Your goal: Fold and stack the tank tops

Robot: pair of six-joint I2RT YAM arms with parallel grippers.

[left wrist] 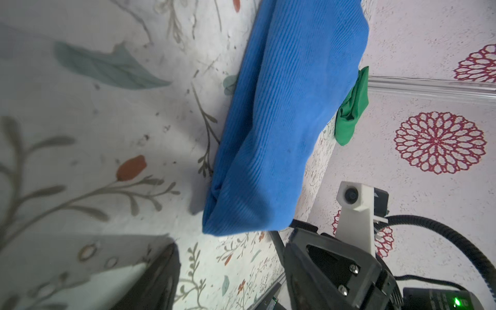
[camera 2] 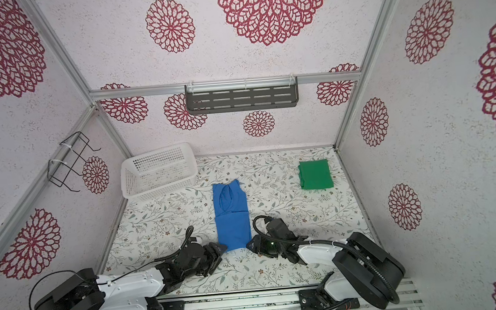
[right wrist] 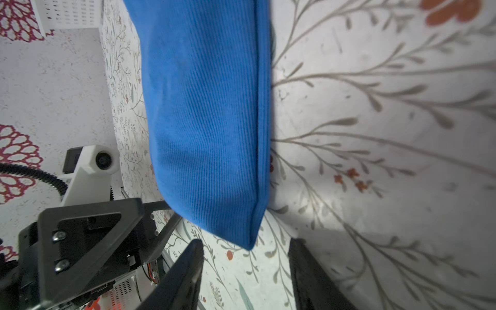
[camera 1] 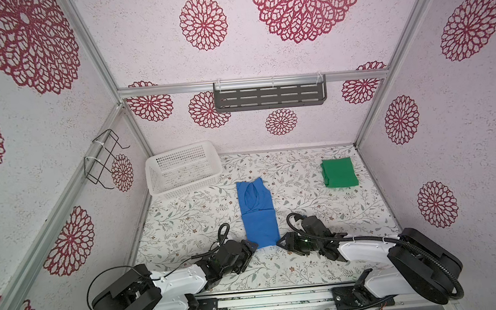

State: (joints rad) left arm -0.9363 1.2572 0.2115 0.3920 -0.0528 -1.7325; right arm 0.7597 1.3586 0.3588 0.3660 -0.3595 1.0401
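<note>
The blue tank top (camera 1: 257, 212) (camera 2: 232, 217) lies in the middle of the table, folded lengthwise into a narrow strip with its neck end toward the back. The green tank top (camera 1: 339, 172) (camera 2: 315, 174) sits as a folded square at the back right. My left gripper (camera 1: 252, 247) (left wrist: 230, 268) is open at the near left corner of the blue top (left wrist: 290, 120), holding nothing. My right gripper (camera 1: 281, 242) (right wrist: 245, 263) is open at the near right corner, and the corner of the blue top (right wrist: 209, 120) hangs just ahead of its fingertips. The green top (left wrist: 351, 107) shows past the blue one in the left wrist view.
A white perforated basket (camera 1: 183, 170) stands at the back left, turned slightly askew. A grey slotted shelf (camera 1: 269, 96) hangs on the back wall and a black wire rack (camera 1: 104, 158) on the left wall. The two grippers face each other closely across the blue top's near hem.
</note>
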